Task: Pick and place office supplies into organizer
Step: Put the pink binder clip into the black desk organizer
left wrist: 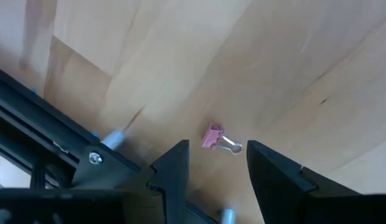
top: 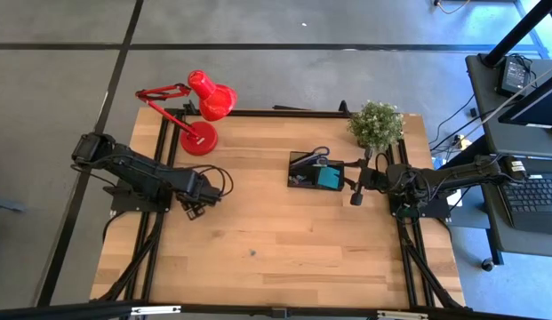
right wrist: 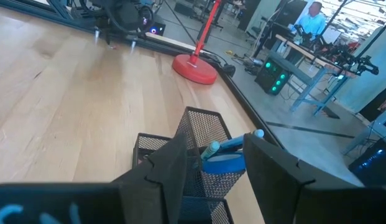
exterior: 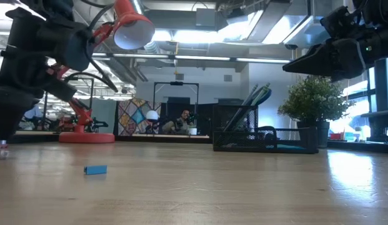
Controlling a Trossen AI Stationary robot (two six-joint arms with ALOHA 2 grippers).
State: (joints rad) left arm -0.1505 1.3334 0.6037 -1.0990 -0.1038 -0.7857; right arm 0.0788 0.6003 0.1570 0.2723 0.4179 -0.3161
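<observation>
Pink binder clip (left wrist: 212, 137) lies on the wooden table (top: 284, 240) just ahead of the released left gripper (left wrist: 216, 163); right gripper (right wrist: 212, 157), also released, hovers over the mesh organizer (right wrist: 202, 134).

I see my left gripper (left wrist: 217, 165) fingers (left wrist: 174, 168) spread apart above the table (left wrist: 273, 56), a pink binder clip (left wrist: 219, 140) just beyond them.
</observation>
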